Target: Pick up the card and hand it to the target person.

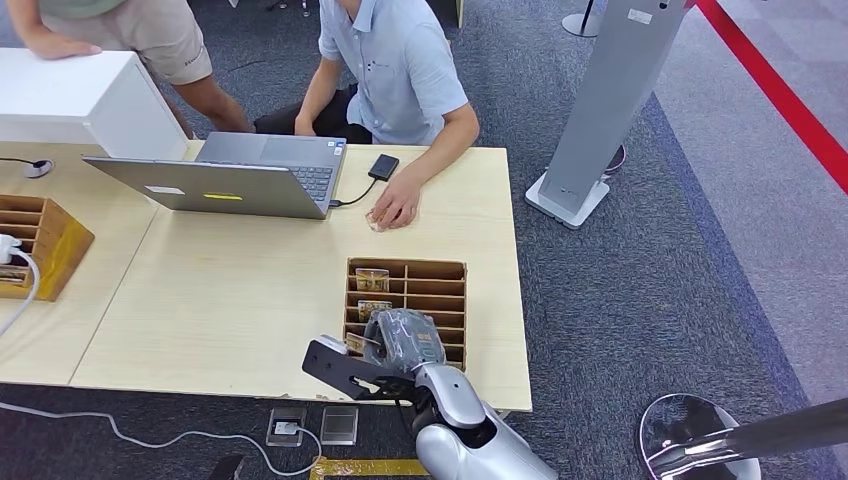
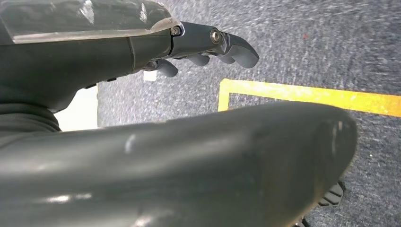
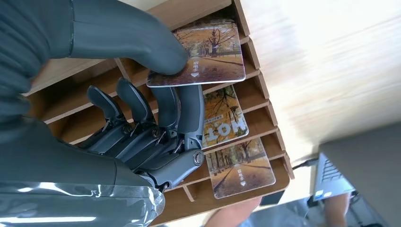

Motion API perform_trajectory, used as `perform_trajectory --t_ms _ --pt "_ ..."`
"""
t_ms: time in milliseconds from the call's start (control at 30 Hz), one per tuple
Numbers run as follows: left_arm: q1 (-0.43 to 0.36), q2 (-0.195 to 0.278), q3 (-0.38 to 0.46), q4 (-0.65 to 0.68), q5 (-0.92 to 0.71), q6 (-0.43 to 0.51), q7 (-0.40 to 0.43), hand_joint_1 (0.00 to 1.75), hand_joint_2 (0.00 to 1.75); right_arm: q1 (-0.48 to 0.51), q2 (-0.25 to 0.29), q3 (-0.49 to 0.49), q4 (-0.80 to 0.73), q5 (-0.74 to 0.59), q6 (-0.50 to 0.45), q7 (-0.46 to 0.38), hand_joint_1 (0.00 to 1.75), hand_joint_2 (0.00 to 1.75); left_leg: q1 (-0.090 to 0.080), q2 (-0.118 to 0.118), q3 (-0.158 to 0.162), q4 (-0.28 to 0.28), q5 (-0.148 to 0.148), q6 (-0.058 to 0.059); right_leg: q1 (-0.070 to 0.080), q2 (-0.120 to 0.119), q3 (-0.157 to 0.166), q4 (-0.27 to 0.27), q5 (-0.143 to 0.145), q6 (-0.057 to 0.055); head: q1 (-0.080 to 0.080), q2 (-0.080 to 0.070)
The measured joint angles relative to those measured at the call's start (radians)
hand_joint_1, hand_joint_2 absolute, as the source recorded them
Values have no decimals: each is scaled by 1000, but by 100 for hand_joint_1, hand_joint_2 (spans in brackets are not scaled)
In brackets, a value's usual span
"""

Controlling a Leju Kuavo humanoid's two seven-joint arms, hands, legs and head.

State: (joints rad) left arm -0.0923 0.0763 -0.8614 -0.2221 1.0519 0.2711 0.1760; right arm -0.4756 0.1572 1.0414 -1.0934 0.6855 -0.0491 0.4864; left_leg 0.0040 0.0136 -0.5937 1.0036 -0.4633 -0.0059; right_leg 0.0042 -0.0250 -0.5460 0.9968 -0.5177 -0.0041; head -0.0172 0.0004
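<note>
Right hand [image 3: 156, 137] pinches card [image 3: 208, 54] (tilted).

A thin card with a picture of autumn trees [image 3: 208, 54] is pinched between the thumb and fingers of the robot's right hand [image 3: 156, 127]. The card is lifted a little and tilted above the near slots of a brown wooden tray with dividers [image 1: 440, 275] on the table.
</note>
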Motion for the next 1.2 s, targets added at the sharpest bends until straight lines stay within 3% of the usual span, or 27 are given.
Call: perform_trajectory --t_ms 400,533,600,800,1200 --pt "2 0 1 4 32 12 6 0 0 50 -119 -30 -252 -109 27 19 155 175 0 0 0 0 0 0 0 0 0 0 0 0 1 0" --pt "1 0 1 5 22 -8 -9 0 0 59 -192 -106 -396 -24 -94 -2 155 175 0 0 0 0 0 0 0 1 0 0 0 0 0 0" --pt "1 1 1 5 16 -16 -12 0 0 58 -201 -126 -405 6 -132 -27 155 175 0 0 0 0 0 0 0 1 0 0 0 0 0 0" --pt "0 4 -1 5 -12 -43 -13 0 0 26 -210 -176 -390 -1 -179 -96 155 175 0 0 0 0 0 0 0 1 1 0 0 0 0 0" --pt "-5 20 -24 7 -47 -78 -29 0 0 -220 -160 -248 -101 -180 -198 -214 155 175 0 0 -1 0 0 0 0 0 0 1 1 0 0 0"
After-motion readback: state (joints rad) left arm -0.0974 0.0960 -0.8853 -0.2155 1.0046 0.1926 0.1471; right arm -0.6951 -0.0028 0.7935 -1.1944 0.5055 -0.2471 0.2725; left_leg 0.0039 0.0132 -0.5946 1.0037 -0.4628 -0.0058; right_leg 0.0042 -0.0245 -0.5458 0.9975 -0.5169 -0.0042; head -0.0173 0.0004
